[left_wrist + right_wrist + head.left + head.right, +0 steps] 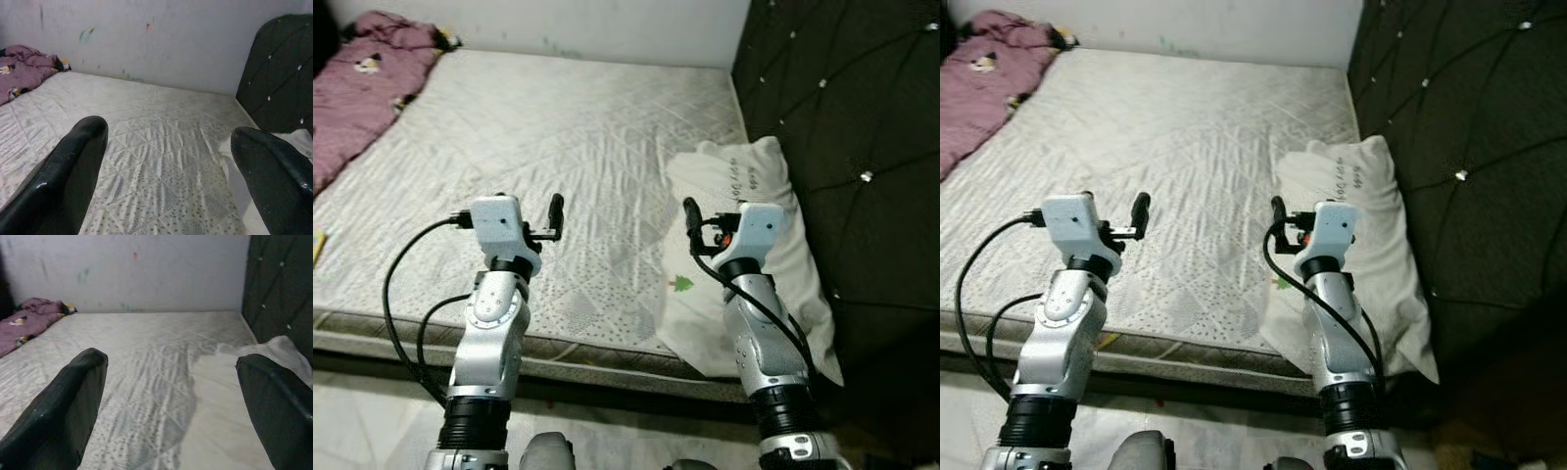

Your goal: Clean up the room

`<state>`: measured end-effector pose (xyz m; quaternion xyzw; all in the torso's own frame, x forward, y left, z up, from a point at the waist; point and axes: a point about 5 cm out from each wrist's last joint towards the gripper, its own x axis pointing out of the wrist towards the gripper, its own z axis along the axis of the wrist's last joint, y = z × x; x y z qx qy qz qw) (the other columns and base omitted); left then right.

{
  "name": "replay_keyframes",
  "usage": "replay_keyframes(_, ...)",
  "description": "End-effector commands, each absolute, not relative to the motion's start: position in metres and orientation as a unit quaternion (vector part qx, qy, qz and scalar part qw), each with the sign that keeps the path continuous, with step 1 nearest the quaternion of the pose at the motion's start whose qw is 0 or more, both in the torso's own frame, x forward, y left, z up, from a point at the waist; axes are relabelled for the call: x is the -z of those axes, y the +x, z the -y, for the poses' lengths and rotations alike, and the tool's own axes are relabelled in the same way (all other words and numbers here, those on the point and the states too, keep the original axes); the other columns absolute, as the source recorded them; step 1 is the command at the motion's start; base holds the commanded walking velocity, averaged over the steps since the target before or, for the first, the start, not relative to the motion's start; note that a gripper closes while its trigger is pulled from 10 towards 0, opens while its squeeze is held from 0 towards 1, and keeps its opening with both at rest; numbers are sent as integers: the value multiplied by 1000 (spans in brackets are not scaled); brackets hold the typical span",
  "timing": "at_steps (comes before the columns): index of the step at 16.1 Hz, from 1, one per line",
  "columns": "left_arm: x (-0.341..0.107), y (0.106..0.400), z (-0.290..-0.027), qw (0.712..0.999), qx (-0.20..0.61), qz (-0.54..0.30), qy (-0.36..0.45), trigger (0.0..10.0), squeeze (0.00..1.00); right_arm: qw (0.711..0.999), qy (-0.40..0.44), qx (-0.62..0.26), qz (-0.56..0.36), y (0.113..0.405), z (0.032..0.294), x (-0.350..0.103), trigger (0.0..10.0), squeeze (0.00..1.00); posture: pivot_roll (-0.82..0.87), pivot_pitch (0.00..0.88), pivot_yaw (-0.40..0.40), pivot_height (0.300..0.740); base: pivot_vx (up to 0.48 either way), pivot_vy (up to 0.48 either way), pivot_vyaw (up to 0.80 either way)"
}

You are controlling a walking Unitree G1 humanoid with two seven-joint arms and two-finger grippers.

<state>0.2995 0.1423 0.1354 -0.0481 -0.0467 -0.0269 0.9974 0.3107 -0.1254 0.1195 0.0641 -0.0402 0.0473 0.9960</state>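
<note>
Two silver arms are raised side by side over the near edge of a bare mattress (558, 127), both pointing toward the far wall (161, 34). The left gripper (168, 156) hangs above the quilted surface with its two black fingers (73, 171) spread wide and nothing between them. The right gripper (171, 396) is spread just as wide and just as empty — it sits over the near left edge of a white pillow (744, 186), which lies on the right side of the mattress, up against a dark tufted headboard (852, 127). The pillow's near end droops past the mattress edge, and a small green tree print shows on it beside the right forearm.

Far off in the left corner, a rumpled pink blanket (362, 78) lies on the mattress, well apart from both grippers, with what looks like a small dark object at its far end by the wall — too small to tell what it is. The wall itself carries a few faint colored marks. Black cables loop from the left wrist down along the forearm. At the near bottom, a strip of pale floor (372, 421) shows beside the bed frame.
</note>
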Motion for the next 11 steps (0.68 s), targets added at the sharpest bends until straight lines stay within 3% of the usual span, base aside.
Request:
replay_keyframes(1, -139, 300, -142, 997, 32, 48, -49, 10000, 0, 996, 63, -51, 42, 311, 125, -123, 10000, 0, 42, 0, -2, 740, 0, 0, 0)
replay_keyframes(8, -145, 303, -139, 997, 35, 44, -60, 10000, 0, 996, 60, -40, 46, 312, 131, -132, 10000, 0, 26, 0, -2, 740, 211, 0, 0)
replay_keyframes(11, -146, 303, -140, 997, 30, 43, -64, 10000, 0, 996, 59, -42, 45, 314, 131, -134, 10000, 0, 33, 0, -10, 740, 247, 0, -590)
